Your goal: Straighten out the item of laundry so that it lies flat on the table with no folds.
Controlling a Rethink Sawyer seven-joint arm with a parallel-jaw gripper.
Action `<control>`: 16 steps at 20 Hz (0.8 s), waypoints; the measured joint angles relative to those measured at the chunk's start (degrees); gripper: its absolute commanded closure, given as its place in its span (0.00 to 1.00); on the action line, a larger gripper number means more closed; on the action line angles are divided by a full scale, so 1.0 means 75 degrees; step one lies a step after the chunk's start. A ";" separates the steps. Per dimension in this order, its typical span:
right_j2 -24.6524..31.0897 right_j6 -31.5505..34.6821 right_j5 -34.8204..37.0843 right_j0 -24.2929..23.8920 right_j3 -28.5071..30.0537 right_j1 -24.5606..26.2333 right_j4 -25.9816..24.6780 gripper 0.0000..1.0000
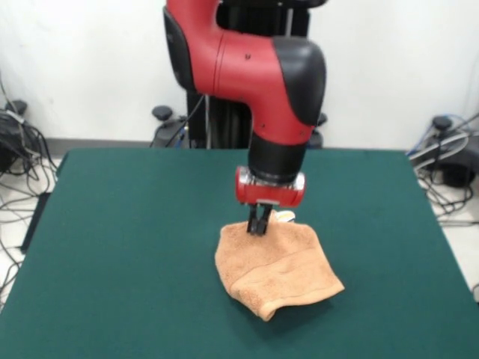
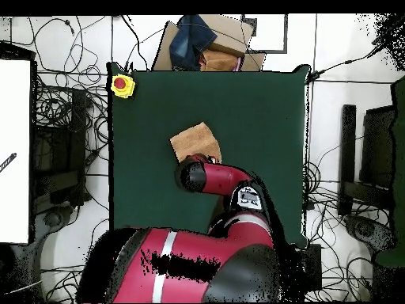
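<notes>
The peach-orange towel (image 1: pixel 277 273) lies crumpled right of the middle of the green table (image 1: pixel 112 247), with its front part folded over in a thick doubled edge. A small white tag (image 1: pixel 285 217) shows at its far edge. My gripper (image 1: pixel 260 224) points straight down at that far edge, with its fingers together and pinching the cloth there. In the overhead view the towel (image 2: pixel 195 142) shows as a tilted square on the table (image 2: pixel 261 119), and the red arm covers its near corner and hides the gripper.
A yellow box with a red button (image 2: pixel 122 85) sits on the table's corner. A cardboard box with blue cloth (image 2: pixel 202 39) stands just beyond the far edge. Cables (image 1: pixel 22 161) lie on the floor at both sides.
</notes>
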 measured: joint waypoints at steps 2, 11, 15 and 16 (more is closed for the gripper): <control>-0.0001 0.0000 0.0000 0.0018 0.0178 -0.0228 0.0000 1.00; -0.0002 0.0000 -0.0002 -0.0110 0.0282 -0.0403 0.0002 0.00; -0.0001 0.0000 -0.0002 -0.0129 0.0282 -0.0396 0.0002 0.00; -0.0001 0.0000 -0.0002 -0.0129 0.0281 -0.0394 0.0002 0.00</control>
